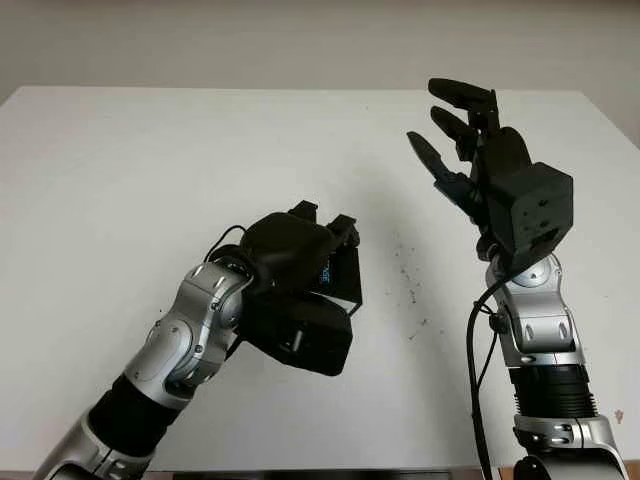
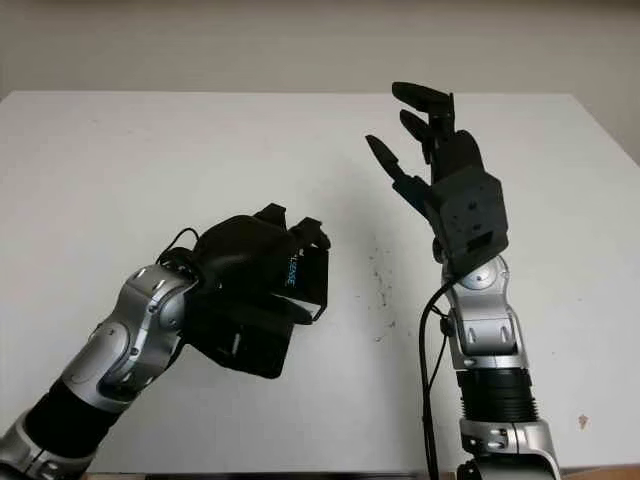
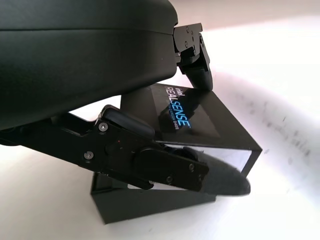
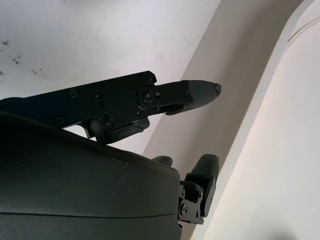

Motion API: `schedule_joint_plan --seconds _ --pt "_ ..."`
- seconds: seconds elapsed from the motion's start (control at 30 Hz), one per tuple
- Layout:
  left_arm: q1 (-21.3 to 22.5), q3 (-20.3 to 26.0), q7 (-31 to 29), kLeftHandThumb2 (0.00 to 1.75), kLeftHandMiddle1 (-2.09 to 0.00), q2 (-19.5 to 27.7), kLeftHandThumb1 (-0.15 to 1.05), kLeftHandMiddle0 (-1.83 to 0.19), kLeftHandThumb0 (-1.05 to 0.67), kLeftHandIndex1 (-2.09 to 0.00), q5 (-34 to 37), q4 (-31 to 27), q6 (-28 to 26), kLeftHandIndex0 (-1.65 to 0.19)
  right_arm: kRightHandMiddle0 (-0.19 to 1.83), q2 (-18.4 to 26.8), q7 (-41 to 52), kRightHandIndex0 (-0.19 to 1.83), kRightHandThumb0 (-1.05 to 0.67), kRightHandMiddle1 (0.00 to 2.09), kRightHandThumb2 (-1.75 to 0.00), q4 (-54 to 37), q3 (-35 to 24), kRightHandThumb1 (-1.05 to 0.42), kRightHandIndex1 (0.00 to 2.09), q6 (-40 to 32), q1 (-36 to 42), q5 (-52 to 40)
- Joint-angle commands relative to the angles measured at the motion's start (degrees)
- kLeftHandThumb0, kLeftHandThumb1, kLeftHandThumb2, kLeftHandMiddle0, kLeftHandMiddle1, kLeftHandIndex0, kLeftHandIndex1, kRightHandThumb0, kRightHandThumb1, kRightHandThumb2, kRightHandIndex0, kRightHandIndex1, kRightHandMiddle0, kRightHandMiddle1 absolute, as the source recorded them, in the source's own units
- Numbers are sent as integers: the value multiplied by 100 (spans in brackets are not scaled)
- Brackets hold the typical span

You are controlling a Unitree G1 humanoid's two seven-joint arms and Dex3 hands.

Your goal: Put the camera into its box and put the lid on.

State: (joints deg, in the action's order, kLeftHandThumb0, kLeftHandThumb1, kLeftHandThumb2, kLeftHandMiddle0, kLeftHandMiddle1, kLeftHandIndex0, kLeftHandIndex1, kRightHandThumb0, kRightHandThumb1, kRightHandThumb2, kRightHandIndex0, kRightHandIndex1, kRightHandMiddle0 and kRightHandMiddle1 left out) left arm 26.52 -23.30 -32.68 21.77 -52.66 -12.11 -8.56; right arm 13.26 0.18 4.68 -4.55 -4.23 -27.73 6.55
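Left wrist view: my left hand (image 3: 150, 150) is closed around the black box's lid, fingers (image 3: 200, 175) at its edges.
Lid position: held just above the table (image 1: 120, 180), centre-left, tilted.
Right hand (image 1: 470, 150): raised, holding nothing, well apart to the box's right.
Camera: I cannot tell where it is.
Nearer hand: the left.

box (image 3: 200, 125): black card, smooth, slight sheen; glossy printed RealSense logo; pale paper-like inner face by the left-hand fingers
left hand (image 1: 300, 245): matt black plastic shell, holds lid
right hand (image 1: 480, 150): matt black plastic, raised, open
forearms: brushed silver metal
table (image 1: 120, 180): matt white, dark specks between the hands
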Motion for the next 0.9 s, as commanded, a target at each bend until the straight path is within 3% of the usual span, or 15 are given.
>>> schedule_joint_plan --seconds 0.0,0.13,0.23,0.37,0.5,0.57,0.77,0.87 --pt "6 114 120 14 -209 -14 105 -78 -19 -185 69 29 0 -8 -17 27 7 7 -46 99 -22 -1 -9 -105 47 54 -42 -13" --pt "66 181 108 10 -209 7 105 -69 -19 -200 176 -41 -103 -7 -16 42 9 8 -46 99 -22 14 5 -105 46 80 -44 10" --pt "86 236 124 10 -209 26 105 -46 -17 -185 204 -55 -198 -9 -17 36 9 8 -46 99 -22 5 2 -105 46 62 -47 7" --pt "57 288 238 9 -209 88 103 -59 -15 -207 172 -58 -235 -2 -16 49 -1 8 -46 100 -23 58 19 -105 45 172 -46 57" --pt "23 406 357 6 -209 208 102 -64 -22 -209 274 -110 -111 -6 -16 32 -6 10 -46 100 -22 29 28 -105 46 69 -51 104" --pt "-26 540 450 6 -209 255 103 -63 -23 -205 440 -144 -18 -5 -15 31 3 11 -47 100 -22 28 31 -105 46 72 -51 116" --pt "-173 1009 656 6 -209 325 104 -51 -26 -162 734 -393 -169 -17 -14 58 16 11 -47 101 -21 101 30 -105 47 148 -61 149" --pt "-276 1257 663 9 -198 419 105 -40 -27 -150 795 -559 -307 -16 -14 57 16 11 -47 101 -21 92 27 -105 48 110 -67 162"
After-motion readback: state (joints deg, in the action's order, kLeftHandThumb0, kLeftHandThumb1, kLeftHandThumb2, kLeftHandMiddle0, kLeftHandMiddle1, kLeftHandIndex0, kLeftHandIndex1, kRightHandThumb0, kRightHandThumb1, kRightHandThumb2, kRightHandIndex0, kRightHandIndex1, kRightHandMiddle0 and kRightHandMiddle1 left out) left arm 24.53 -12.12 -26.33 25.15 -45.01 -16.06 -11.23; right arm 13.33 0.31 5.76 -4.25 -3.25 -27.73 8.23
